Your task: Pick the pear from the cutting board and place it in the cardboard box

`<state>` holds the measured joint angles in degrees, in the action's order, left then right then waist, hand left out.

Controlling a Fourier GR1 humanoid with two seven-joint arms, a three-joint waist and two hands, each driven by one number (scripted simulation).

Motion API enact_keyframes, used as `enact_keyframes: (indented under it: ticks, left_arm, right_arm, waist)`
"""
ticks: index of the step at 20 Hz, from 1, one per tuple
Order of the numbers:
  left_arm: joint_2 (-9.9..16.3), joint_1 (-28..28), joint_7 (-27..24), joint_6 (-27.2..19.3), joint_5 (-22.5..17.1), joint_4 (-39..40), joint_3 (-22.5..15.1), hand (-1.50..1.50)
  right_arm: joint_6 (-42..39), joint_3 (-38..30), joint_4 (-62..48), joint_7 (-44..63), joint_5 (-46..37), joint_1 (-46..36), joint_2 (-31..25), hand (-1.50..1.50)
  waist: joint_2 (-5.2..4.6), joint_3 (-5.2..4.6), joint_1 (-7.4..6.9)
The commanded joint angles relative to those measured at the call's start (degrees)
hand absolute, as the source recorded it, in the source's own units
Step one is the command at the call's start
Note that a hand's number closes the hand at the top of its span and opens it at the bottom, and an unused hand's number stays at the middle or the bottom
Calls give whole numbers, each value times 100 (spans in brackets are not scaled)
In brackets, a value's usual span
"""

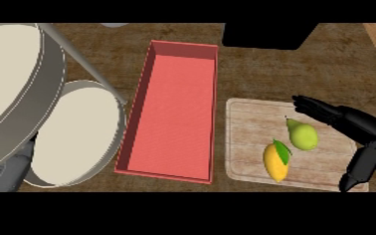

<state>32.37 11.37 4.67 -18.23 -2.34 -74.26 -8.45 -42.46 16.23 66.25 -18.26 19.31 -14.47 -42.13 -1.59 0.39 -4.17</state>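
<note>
A green pear [303, 135] lies on the pale wooden cutting board [246, 144] at the right, stem pointing up-left. Beside it, lower left, lies a yellow lemon-like fruit [275, 162] with a green leaf. The open red box [173, 112] stands in the middle, long side running away from me, with nothing inside. My right hand [345, 119] hovers over the board's right edge, open, fingers stretched just above and right of the pear and thumb hanging below right, not touching it. My left hand [16, 168] shows only as a grey-black bit at the lower left, under a pot.
Two large cream-coloured round pots [73, 132] with grey rims fill the left side; a long grey handle [84, 62] runs diagonally toward the box. A black object [268, 35] sits at the back, right of centre. Bare wooden counter lies between box and board.
</note>
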Motion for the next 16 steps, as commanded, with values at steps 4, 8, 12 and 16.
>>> enact_keyframes:
  ticks: [4,8,12,16]
  left_arm:
    - [-14,-118,-61,230,-75,-4,-22,0]
    - [-92,132,-89,140,29,122,-34,0]
    - [-158,15,-320,153,81,193,-77,0]
    - [-119,85,-142,184,114,71,-103,0]
  right_arm:
    - [-700,226,-861,-1256,-1266,-1121,-357,-150]
    - [-729,941,-595,-1408,-2179,-1548,-670,-150]
    - [-660,1551,-701,-1635,-2738,-1992,-557,-150]
    - [-565,2344,-735,-1829,-3435,-2275,-579,-150]
  waist:
    - [48,4,-78]
    - [3,3,-129]
    - [-17,-10,-203]
    - [3,-11,-192]
